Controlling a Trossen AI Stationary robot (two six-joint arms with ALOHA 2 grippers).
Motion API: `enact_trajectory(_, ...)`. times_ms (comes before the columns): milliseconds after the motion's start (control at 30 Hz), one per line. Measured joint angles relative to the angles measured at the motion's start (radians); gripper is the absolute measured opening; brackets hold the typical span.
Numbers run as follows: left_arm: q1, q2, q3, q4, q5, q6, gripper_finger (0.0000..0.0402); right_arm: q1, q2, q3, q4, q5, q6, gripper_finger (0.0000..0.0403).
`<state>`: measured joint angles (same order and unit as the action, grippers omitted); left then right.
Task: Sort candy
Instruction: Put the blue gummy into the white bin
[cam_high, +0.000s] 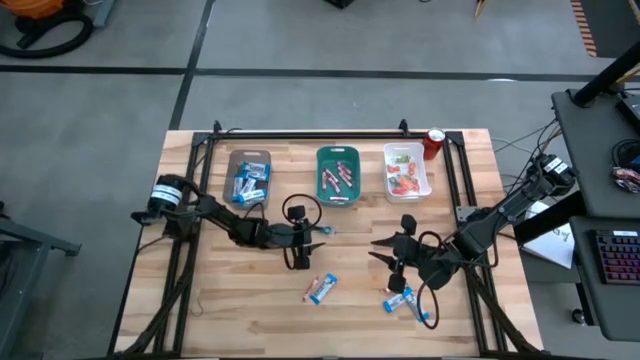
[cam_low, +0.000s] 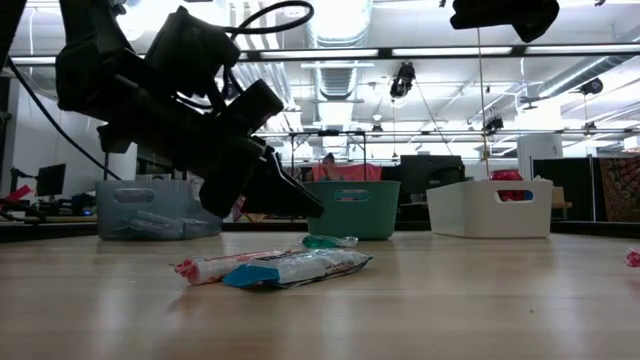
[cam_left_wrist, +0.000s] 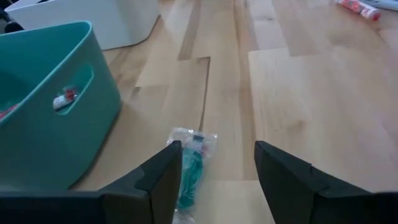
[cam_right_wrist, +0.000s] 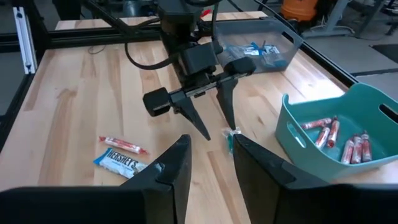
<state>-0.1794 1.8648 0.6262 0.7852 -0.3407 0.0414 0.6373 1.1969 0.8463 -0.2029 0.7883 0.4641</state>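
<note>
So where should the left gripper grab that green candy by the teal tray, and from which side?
Grip the green candy across its narrow middle, not its clear twisted ends, coming in low at a slant from the left. It lies flat on the table, long and slim, clear of the teal tray. The open left gripper has one finger beside it, so it probably needs shifting over to straddle it.

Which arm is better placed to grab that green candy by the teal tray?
Left. Its open gripper hangs right over the green candy, beside the teal tray. The right gripper sits farther off.
</note>
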Motion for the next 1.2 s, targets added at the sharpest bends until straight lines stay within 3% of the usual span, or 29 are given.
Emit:
enact_trajectory(333,0.007,0.007,-0.009,-0.001,-0.013,0.025,0.0212,0.000,0.000,0.000,0.001,0.000,0.000,0.0113)
enact_trajectory(667,0.023,0.147,0.016,0.069,-0.025,-0.032,0.0206,0.000,0.000,-0.014,0.009,0.001,0.016,0.0114)
enact_trajectory(833,0.021,0.171,0.019,0.080,-0.015,-0.062,0.0150,-0.001,0.000,-0.027,0.011,0.000,0.037,0.0118)
enact_trajectory(1067,0.014,0.153,0.015,0.080,0.022,-0.065,0.0018,-0.001,0.000,-0.054,0.041,0.000,0.037,0.0113)
enact_trajectory(1200,0.006,0.120,0.010,0.076,0.072,-0.073,0.0012,-0.001,0.000,-0.071,0.073,0.000,0.036,0.0107)
